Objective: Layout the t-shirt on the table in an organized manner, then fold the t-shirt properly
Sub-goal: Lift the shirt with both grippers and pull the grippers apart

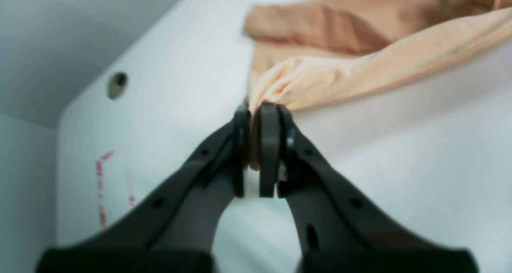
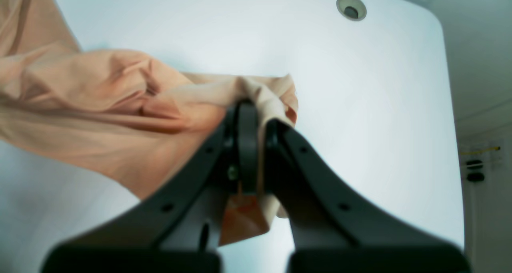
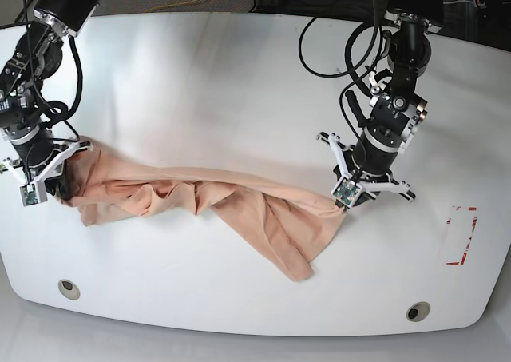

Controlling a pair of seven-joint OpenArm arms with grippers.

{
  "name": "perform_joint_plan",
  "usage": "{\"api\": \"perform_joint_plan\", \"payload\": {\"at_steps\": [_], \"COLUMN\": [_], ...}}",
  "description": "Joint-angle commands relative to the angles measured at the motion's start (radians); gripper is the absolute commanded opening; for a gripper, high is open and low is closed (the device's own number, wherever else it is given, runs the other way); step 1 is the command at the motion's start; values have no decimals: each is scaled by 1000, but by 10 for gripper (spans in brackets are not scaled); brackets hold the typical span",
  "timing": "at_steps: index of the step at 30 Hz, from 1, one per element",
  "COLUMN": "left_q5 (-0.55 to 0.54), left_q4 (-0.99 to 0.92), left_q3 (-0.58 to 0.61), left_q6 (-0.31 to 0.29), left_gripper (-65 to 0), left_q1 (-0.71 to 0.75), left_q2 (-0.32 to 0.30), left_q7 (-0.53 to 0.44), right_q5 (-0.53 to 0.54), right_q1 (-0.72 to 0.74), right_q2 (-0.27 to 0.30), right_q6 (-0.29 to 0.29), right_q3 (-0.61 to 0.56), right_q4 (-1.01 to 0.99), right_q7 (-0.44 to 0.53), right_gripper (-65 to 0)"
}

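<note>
While each pincer is closed on one end, the t-shirt lies stretched between them.
Left pincer and right pincer grip it; its long axis follows the desk's front edge.

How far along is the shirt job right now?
Done: both tools have a grip. The left tool is shut on one end of the t-shirt, the right tool on the other. In hand: the shirt hangs stretched between them as a bunched, twisted band over the table. Left: spreading it flat, then all the folding.
</note>
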Motion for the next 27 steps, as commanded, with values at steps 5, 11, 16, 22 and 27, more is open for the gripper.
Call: {"api": "perform_joint_plan", "payload": {"at_steps": [5, 11, 16, 22, 27], "left_q5": [0, 5, 7, 7, 7], "left_q4": [23, 17, -5, -33, -49], "left_q3": [-2, -1, -2, -2, -7], "left_q6": [10, 10, 10, 10, 10], "left_gripper": [-624, -624, -623, -623, -620], "left_q1": [-132, -275, -400, -537, -661], "left_q2": [-2, -2, -3, -36, -39], "left_q7": [-29, -29, -29, -29, -29], "right_q5": [19, 18, 18, 18, 18], "right_q1": [73, 165, 302, 495, 670], "right_q2": [24, 25, 25, 38, 65], "right_q6": [1, 1, 5, 4, 2], "right_q3": [5, -3, -3, -62, -158], "right_q4": [20, -3, -88, -256, -394], "right_q7": [25, 13, -38, -44, -41], "right_gripper": [-650, -650, -650, -650, -650]}}
